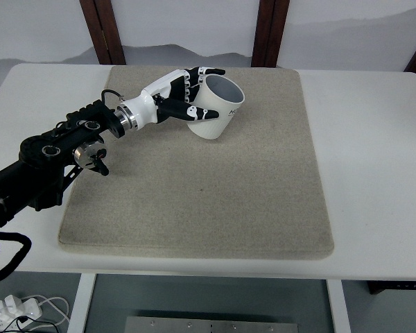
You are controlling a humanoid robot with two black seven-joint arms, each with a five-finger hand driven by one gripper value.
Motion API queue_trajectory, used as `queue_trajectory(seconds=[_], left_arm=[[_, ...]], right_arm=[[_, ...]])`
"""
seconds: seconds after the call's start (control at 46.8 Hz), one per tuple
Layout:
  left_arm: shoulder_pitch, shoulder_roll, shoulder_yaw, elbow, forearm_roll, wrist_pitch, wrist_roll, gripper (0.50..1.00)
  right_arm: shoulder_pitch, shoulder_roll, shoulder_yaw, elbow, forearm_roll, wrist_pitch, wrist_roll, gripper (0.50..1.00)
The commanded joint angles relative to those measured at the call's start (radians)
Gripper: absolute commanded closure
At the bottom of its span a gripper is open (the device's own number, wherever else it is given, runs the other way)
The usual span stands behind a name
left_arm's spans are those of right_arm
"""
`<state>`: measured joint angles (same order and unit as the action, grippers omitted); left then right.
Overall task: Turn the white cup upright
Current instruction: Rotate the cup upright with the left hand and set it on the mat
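A white cup (220,108) is held above the beige mat (201,187) near its far edge, tilted, with its open mouth facing up and to the right. My left hand (187,94) comes in from the left and is closed around the cup's left side. The thumb (191,111) lies across the front of the cup and the fingers (197,78) wrap over the rim behind. The cup's base is off the mat.
The mat lies on a white table (374,139). Dark wooden posts (269,31) stand behind the table's far edge. A white cable plug (14,309) lies on the floor at the lower left.
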<state>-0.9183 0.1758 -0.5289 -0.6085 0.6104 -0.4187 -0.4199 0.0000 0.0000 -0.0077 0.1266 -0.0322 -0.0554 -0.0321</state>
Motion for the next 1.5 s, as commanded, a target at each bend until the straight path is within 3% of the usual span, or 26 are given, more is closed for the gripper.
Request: queue_trajectory(seconds=[0.0, 0.278, 0.79, 0.918, 1.303, 1.474], left_arm=[[0.021, -0.002, -0.008, 0.015, 0.000, 0.003, -0.025, 0.889], [0.030, -0.009, -0.013, 0.064, 0.000, 0.009, -0.072, 0.889], [0.032, -0.076, -0.019, 0.127, 0.002, 0.063, -0.079, 0.821], [0.032, -0.075, -0.017, 0.135, 0.003, 0.087, -0.092, 0.797], [0.041, -0.075, -0.008, 0.135, 0.009, 0.107, -0.123, 0.658], [0.042, -0.075, -0.008, 0.135, 0.011, 0.107, -0.125, 0.632]], right_arm=[[0.000, 0.000, 0.000, -0.001, 0.000, 0.000, 0.000, 0.548], [0.000, 0.000, 0.000, -0.001, 0.000, 0.000, 0.000, 0.548], [0.000, 0.000, 0.000, 0.001, 0.000, 0.000, 0.000, 0.548], [0.000, 0.000, 0.000, -0.001, 0.000, 0.000, 0.000, 0.548], [0.000, 0.000, 0.000, 0.001, 0.000, 0.000, 0.000, 0.548], [0.000, 0.000, 0.000, -0.001, 0.000, 0.000, 0.000, 0.548]])
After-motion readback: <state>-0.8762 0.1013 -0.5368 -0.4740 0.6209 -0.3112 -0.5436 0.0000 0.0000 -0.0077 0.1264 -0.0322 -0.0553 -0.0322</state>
